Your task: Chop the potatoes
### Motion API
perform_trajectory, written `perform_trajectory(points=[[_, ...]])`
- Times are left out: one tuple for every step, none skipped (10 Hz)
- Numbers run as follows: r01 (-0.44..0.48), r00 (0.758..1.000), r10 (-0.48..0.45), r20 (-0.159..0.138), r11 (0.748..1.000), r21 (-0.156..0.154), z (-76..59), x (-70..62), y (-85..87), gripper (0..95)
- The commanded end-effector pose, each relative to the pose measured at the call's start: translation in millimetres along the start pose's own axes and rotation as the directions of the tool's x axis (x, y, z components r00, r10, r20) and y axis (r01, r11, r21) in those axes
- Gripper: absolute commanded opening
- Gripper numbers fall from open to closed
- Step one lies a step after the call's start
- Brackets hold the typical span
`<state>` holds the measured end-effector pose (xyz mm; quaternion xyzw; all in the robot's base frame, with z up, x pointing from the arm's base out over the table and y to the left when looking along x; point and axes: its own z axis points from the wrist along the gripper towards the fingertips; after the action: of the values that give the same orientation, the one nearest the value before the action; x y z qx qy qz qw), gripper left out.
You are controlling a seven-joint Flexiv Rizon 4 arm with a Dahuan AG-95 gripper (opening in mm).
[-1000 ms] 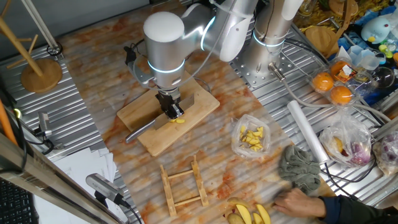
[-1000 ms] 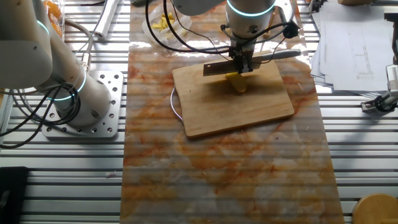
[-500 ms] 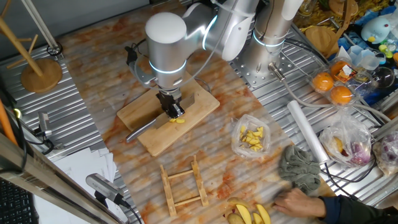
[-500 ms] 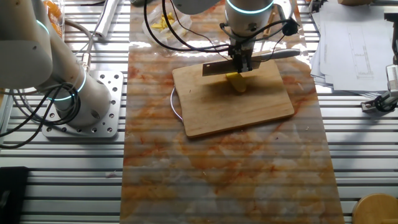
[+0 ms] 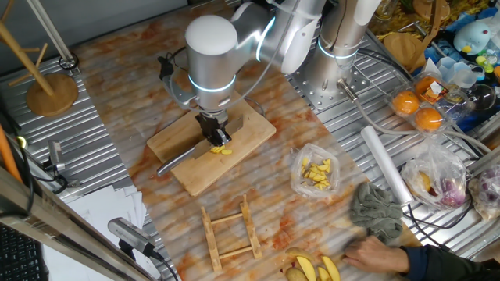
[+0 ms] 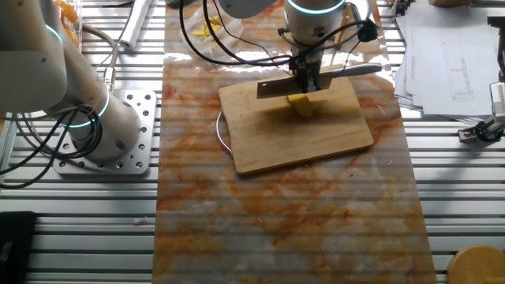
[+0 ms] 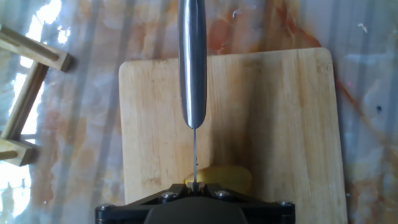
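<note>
Gripper is down over the cutting board, fingers clamped tight on the knife at the blade's spine; no gap visible betw. them. Knife stands edge-down, handle sticking out past the board's rim. Potato pieces, small yellow bits, sit right under the gripper on the board, touching or just beside the blade; can't tell which.

Hand view looks straight down the blade: thin edge line w/ a yellow potato chunk just to one side of it, board bare elsewhere. Other fixed view shows the flat of the blade and the pieces in front of it; gripper above them.

One fixed view catches the surroundings: plastic tub of yellow chunks well apart from the board, wooden rack near the board's lower corner, gray cloth and a person's hand at the table edge. Plenty of bare board on both sides of the knife.
</note>
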<state>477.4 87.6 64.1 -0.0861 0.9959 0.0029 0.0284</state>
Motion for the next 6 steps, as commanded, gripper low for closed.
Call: perform_trajectory(points=[[0.002,1.000,-0.002,0.003,1.000,-0.001,1.0,-1.4,0.4,0.0],[0.004,1.000,-0.004,0.001,1.000,0.002,2.2,-1.6,0.4,0.0],[0.006,1.000,-0.006,0.001,1.000,0.002,3.5,-1.7,0.3,0.0],[0.007,1.000,-0.007,0.002,1.000,0.004,7.3,-2.1,0.0,0.0],[0.009,1.000,-0.009,0.003,1.000,0.002,9.0,-2.2,-0.1,0.0],[0.011,1.000,-0.011,0.003,1.000,0.002,9.5,-1.9,-0.1,0.0]])
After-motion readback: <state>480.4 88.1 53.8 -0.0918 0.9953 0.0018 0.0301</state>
